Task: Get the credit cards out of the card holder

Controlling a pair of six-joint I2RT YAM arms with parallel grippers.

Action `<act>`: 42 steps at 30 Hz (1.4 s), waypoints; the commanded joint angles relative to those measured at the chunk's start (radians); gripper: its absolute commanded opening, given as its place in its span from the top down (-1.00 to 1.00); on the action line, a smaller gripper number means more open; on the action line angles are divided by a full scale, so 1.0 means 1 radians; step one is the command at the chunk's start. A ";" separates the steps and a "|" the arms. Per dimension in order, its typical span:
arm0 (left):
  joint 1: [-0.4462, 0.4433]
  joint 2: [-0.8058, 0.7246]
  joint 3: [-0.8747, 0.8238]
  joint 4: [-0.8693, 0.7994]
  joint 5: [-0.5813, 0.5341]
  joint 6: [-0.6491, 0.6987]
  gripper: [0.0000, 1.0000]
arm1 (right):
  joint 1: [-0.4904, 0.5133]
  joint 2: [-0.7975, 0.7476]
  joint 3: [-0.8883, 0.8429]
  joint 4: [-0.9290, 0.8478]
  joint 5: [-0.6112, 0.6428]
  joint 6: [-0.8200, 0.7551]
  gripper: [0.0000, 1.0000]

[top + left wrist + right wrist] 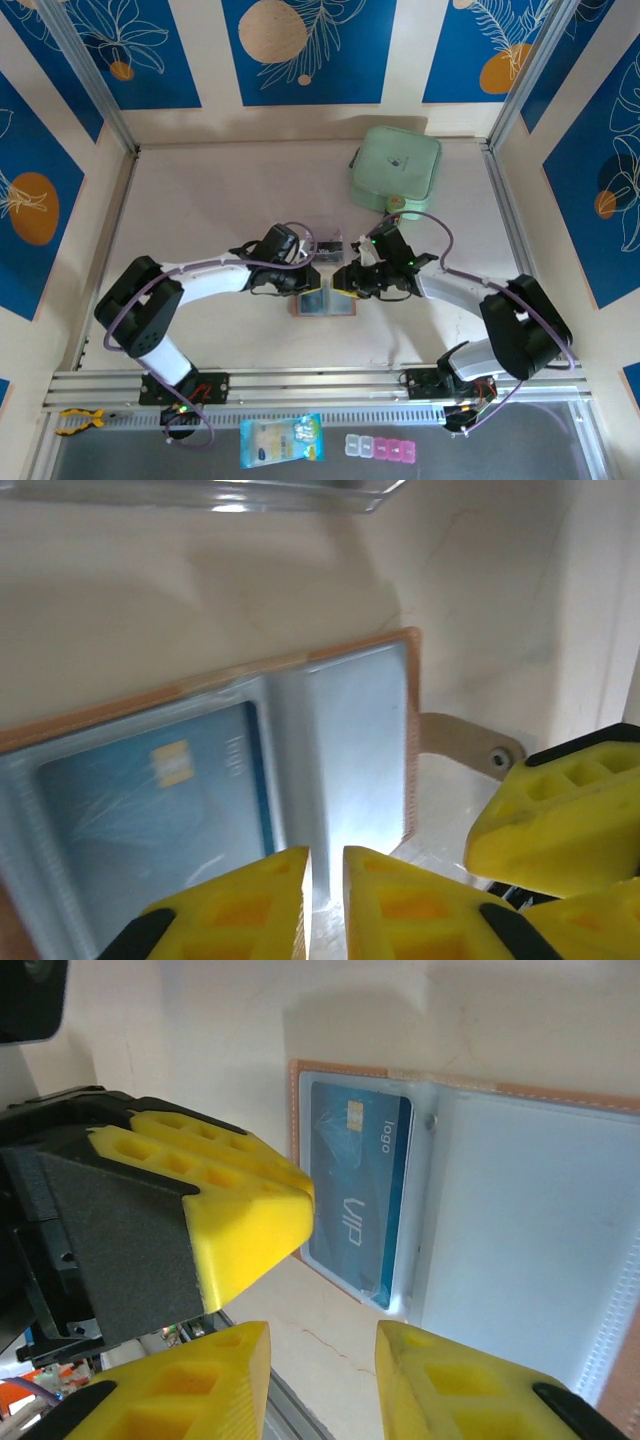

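The salmon-tan card holder (322,304) lies open and flat on the table between both arms. Its rim (360,650) frames clear inner pockets, and its snap tab (470,745) sticks out to the right. One blue and white credit card (360,1190) marked VIP sits inside the left pocket (150,820). My left gripper (325,852) is at the holder's edge, its fingers a sliver apart with the clear sleeve's middle fold running into the gap. My right gripper (322,1328) is open over the holder's right pocket. In the top view the two grippers (312,283) (350,285) nearly touch.
A mint-green zip pouch (395,170) sits at the back right. A clear plastic rectangle (290,492) lies just beyond the holder. The left gripper's finger (220,1200) crowds the right wrist view. A packet (281,440) and a pill box (380,447) lie below the rail.
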 commanded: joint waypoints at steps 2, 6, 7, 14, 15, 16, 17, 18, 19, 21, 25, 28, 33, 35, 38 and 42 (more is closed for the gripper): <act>0.032 -0.059 -0.055 -0.006 -0.007 0.038 0.73 | 0.048 0.072 0.072 -0.040 0.035 0.009 0.36; 0.054 -0.074 -0.091 -0.024 -0.015 0.057 0.80 | 0.088 0.142 0.129 -0.067 0.055 0.006 0.38; 0.058 -0.072 -0.099 -0.023 -0.014 0.058 0.81 | 0.097 0.158 0.144 -0.078 0.064 0.003 0.39; 0.064 -0.043 -0.129 -0.004 -0.012 0.071 0.90 | 0.124 0.231 0.211 -0.132 0.091 -0.013 0.40; 0.064 -0.042 -0.129 -0.009 -0.019 0.076 0.91 | 0.126 0.237 0.216 -0.133 0.091 -0.014 0.40; 0.064 -0.039 -0.130 -0.012 -0.025 0.081 0.92 | 0.128 0.242 0.219 -0.135 0.091 -0.014 0.40; 0.065 -0.037 -0.131 -0.012 -0.027 0.085 0.94 | 0.129 0.248 0.223 -0.136 0.091 -0.014 0.40; 0.066 -0.034 -0.132 -0.012 -0.029 0.087 0.94 | 0.131 0.253 0.224 -0.139 0.093 -0.016 0.40; 0.066 -0.030 -0.131 -0.013 -0.033 0.091 0.96 | 0.132 0.256 0.227 -0.142 0.098 -0.017 0.40; 0.065 -0.023 -0.132 -0.016 -0.038 0.096 0.96 | 0.133 0.263 0.231 -0.152 0.106 -0.022 0.40; 0.065 -0.013 -0.135 -0.019 -0.044 0.104 0.97 | 0.135 0.278 0.237 -0.159 0.112 -0.027 0.41; 0.066 -0.008 -0.139 -0.019 -0.044 0.106 0.98 | 0.136 0.289 0.240 -0.157 0.111 -0.027 0.41; 0.066 -0.004 -0.141 -0.024 -0.046 0.107 0.98 | 0.138 0.305 0.247 -0.157 0.115 -0.031 0.41; 0.067 -0.002 -0.141 -0.026 -0.046 0.108 0.98 | 0.139 0.311 0.249 -0.159 0.117 -0.034 0.42; 0.068 0.000 -0.141 -0.026 -0.044 0.109 0.98 | 0.140 0.318 0.255 -0.166 0.123 -0.039 0.42; 0.067 0.000 -0.139 -0.026 -0.043 0.107 0.98 | 0.145 0.328 0.258 -0.168 0.123 -0.042 0.44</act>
